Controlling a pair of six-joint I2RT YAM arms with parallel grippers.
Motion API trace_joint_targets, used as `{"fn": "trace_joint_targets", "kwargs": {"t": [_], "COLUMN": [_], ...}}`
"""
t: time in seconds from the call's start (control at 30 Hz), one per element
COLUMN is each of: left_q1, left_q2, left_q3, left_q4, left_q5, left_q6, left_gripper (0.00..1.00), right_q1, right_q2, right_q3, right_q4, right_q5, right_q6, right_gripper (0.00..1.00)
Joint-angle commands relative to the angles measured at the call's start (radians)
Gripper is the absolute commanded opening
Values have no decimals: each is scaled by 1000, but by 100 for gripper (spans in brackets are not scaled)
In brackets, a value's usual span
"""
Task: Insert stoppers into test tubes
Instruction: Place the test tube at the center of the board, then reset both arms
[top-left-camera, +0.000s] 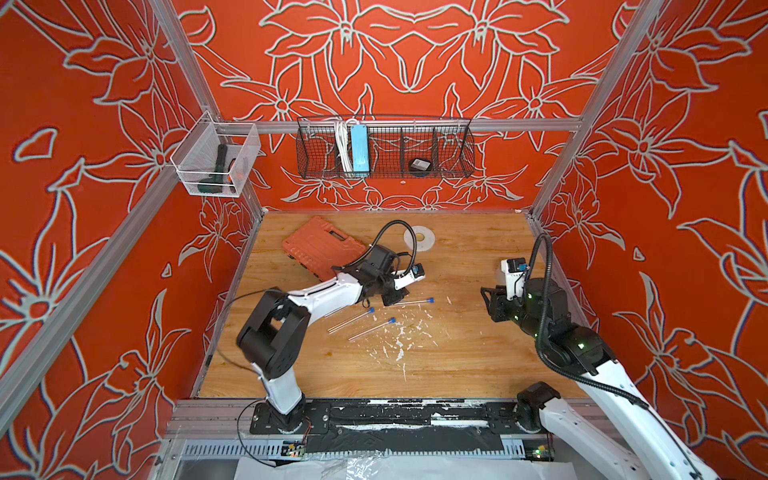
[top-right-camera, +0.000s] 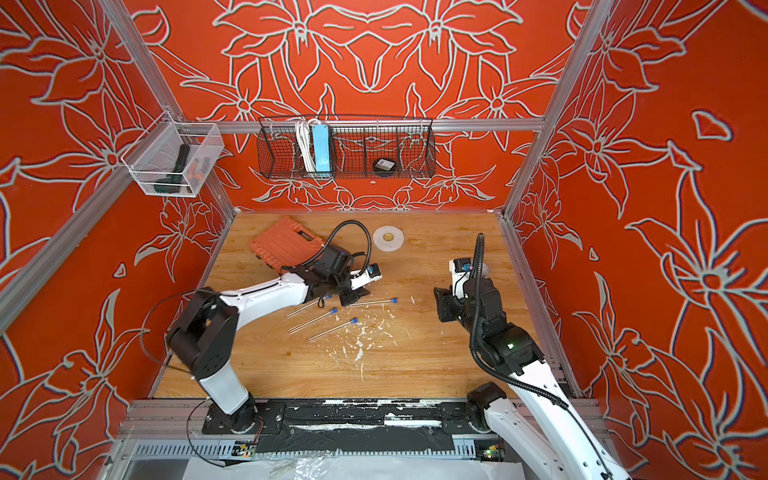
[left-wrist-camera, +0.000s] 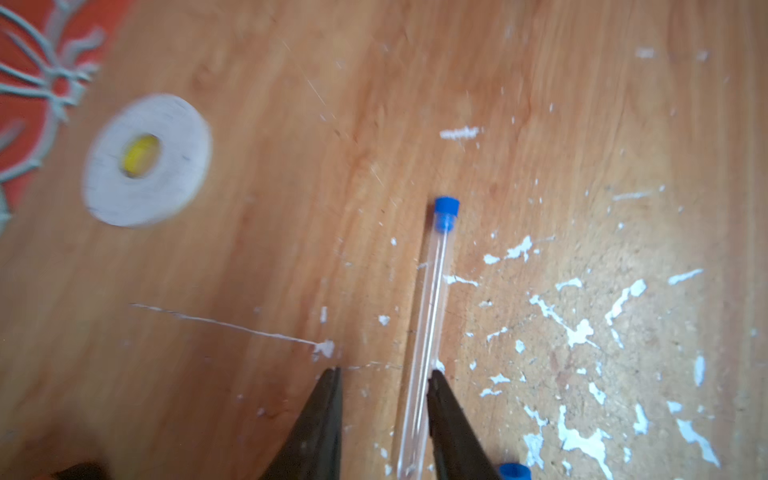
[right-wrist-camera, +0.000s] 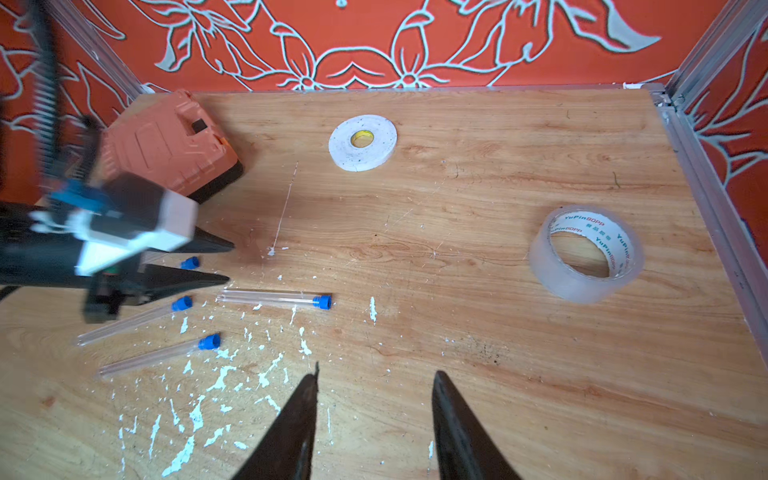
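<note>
Left wrist view: the left gripper (left-wrist-camera: 383, 371) hangs low over a wooden table (left-wrist-camera: 249, 249). Its two dark fingers are parted by a moderate gap and clamp nothing. A clear test tube (left-wrist-camera: 428, 311) lies flat on the wood inside that gap, close against one finger and apart from the other. A blue stopper (left-wrist-camera: 446, 212) is seated in the tube's far end. The picture is slightly blurred.

In both top views, taking the back wall as 12 o'clock, this tube rests near the table's centre. Its stoppered end points toward 3 o'clock.

Three more stoppered tubes lie just toward 8 o'clock from it. They are roughly parallel and apart from one another, with their blue ends toward 2 o'clock. They are the nearest tube (top-right-camera: 332, 329), the middle tube (top-right-camera: 311, 321) and the farthest tube (top-right-camera: 307, 306). The farthest tube lies just beside the left arm.

In the right wrist view, the right gripper (right-wrist-camera: 378, 372) is raised above the table at 3 o'clock. Its fingers are spread apart with nothing between them.

An orange tool case (right-wrist-camera: 166, 145) sits at 10 o'clock. A white tape roll (right-wrist-camera: 362, 160) with a yellow core lies at 12 o'clock. A clear packing tape roll (right-wrist-camera: 586, 286) lies on its side near 3 o'clock. White paint flecks (right-wrist-camera: 224, 374) scatter from the centre toward 6 o'clock.
</note>
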Motion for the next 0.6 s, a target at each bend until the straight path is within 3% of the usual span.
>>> {"fn": "trace_joint_targets", "kwargs": {"t": [0.0, 0.13, 0.27, 0.47, 0.57], "left_q1": [34, 95, 167, 344, 402], "left_q2": [-135, -302, -437, -573, -589], "left_q3": [-167, -393, -559, -719, -747], "left_q4": [380, 653, 740, 753, 745], "left_q5": [-27, -231, -417, -530, -552], "left_q6": [-195, -408, -526, -648, -647], "left_gripper": [32, 36, 45, 67, 79], "right_q1": [-12, -56, -138, -269, -299], "right_q2": [12, 95, 183, 302, 393], "right_q3": [-36, -36, -41, -133, -175], "right_q4": [97, 180, 280, 540, 662], "right_q5": [98, 150, 159, 147, 162], "right_q6": [-25, -82, -130, -194, -277], "right_gripper": [45, 45, 46, 48, 49]}}
